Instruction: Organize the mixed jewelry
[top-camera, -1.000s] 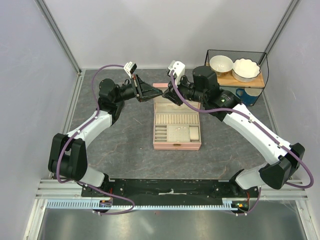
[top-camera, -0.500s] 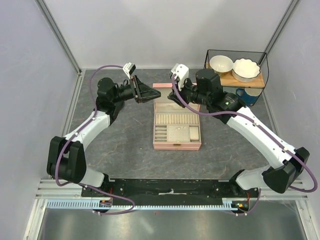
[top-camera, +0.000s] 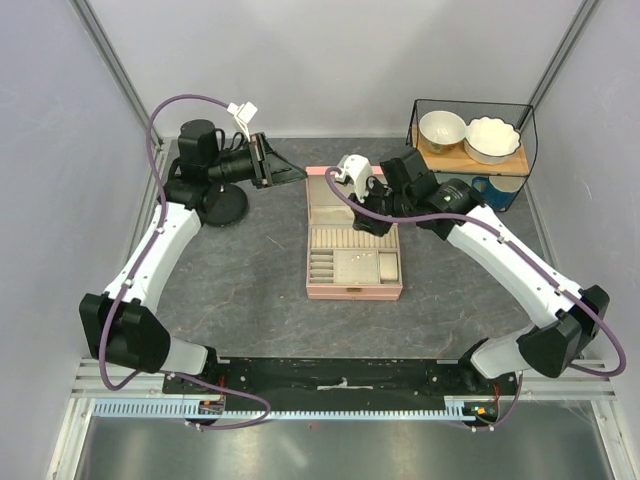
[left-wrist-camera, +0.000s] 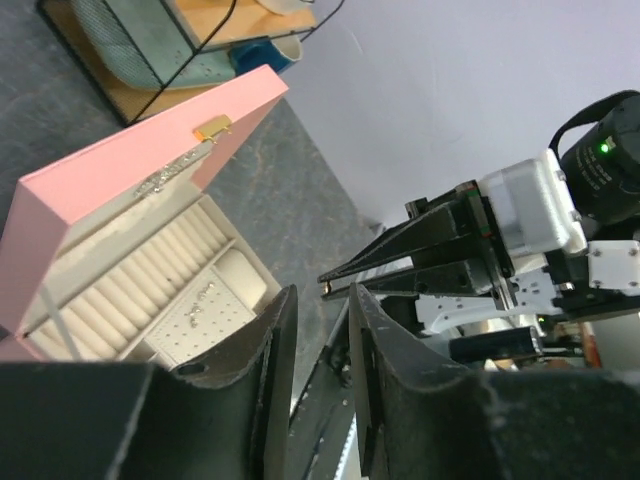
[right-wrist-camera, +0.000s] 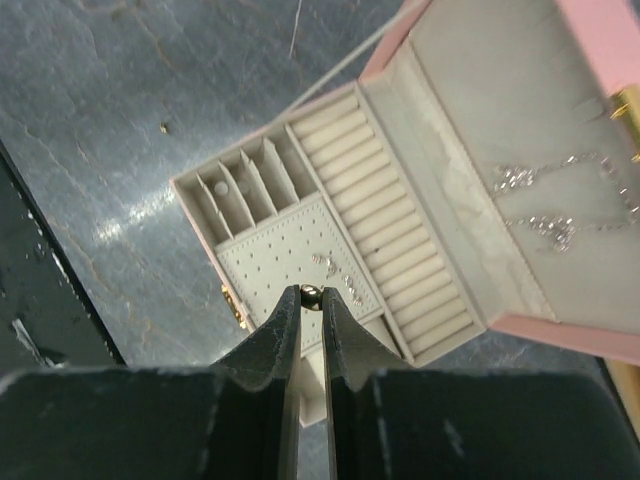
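On your left, the left gripper (left-wrist-camera: 322, 300) is raised above the table (top-camera: 250, 270) and points toward the box (top-camera: 354, 291). Its jaws stand a narrow gap apart with nothing between them. Under that arm sits the dish (top-camera: 230, 209), well apart from the box; you cannot see what it holds.

In the middle, the box lies open with its lid (left-wrist-camera: 130, 170) tilted back. Glittering chains (right-wrist-camera: 545, 225) lie against the lid's lining. In the tray, ring rolls (right-wrist-camera: 385, 215) run next to the lid, then come narrow slots (right-wrist-camera: 245, 190) and a dotted pad (right-wrist-camera: 285, 255). A few pale pieces (right-wrist-camera: 340, 273) lie on the pad, and one pale dot (right-wrist-camera: 222, 186) sits in a slot. A gold speck (right-wrist-camera: 165, 127) lies on the bare table, apart from the box on the slot side.

The right gripper (right-wrist-camera: 311, 298) hangs above the open box. Its jaws are pinched nearly together on a tiny gold bead (right-wrist-camera: 312, 292), held at the very tips. In the wrist view the bead lines up with the pad's edge, just beside the pale pieces.

On your far right, a wire basket (top-camera: 520, 150) holds two white bowls (top-camera: 441, 128).
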